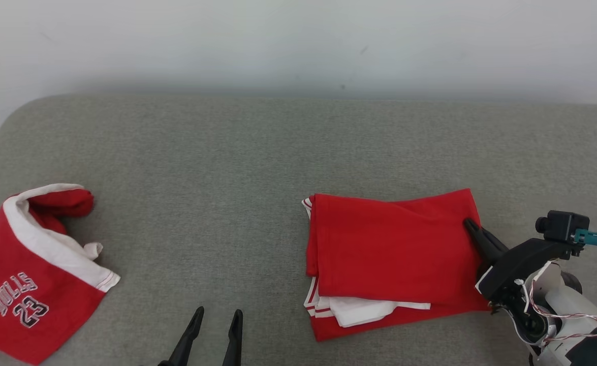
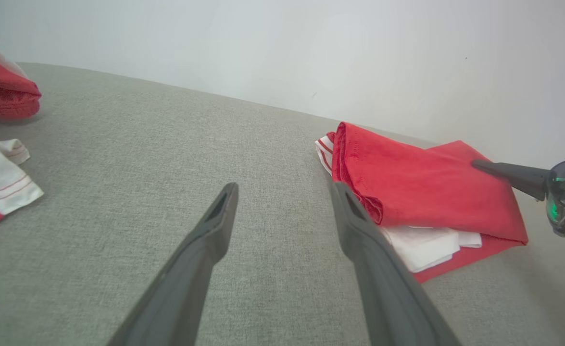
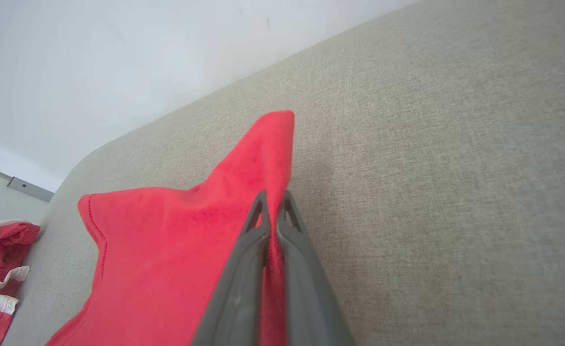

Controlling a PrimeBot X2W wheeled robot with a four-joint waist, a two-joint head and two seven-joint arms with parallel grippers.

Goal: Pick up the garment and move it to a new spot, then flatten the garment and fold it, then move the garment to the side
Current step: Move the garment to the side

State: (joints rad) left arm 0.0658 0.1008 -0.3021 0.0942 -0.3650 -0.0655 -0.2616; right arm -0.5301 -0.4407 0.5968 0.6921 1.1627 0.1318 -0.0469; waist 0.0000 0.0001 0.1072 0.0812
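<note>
Wall (image 1: pixel 298 46): pale, running along the far edge of the tabletop.
Tabletop (image 1: pixel 217 168): grey woven cloth surface; far-left corner rounded, far edge straight against the wall.
Open room: broad bare band across the far half, and a wide bare stretch in the middle between the two red pieces. A wide bare stretch lies right of the folded piece.
Garment (image 1: pixel 389 249): red, folded into a rough rectangle, right of centre, lying flat. White and red-striped layers poke out at its near and left edges.
Second garment (image 1: pixel 24 290): red with a white band and "BULLS 23" print, loosely bunched at the near-left, well apart from the folded one.
Right gripper (image 3: pixel 273 202): jaws pinched tight on the garment's right edge, red cloth caught between them; the cloth peaks up just there.
Left gripper (image 1: pixel 218 312): jaws parted and holding nothing, low over bare tabletop, just left of the garment's near-left corner, not touching it.
</note>
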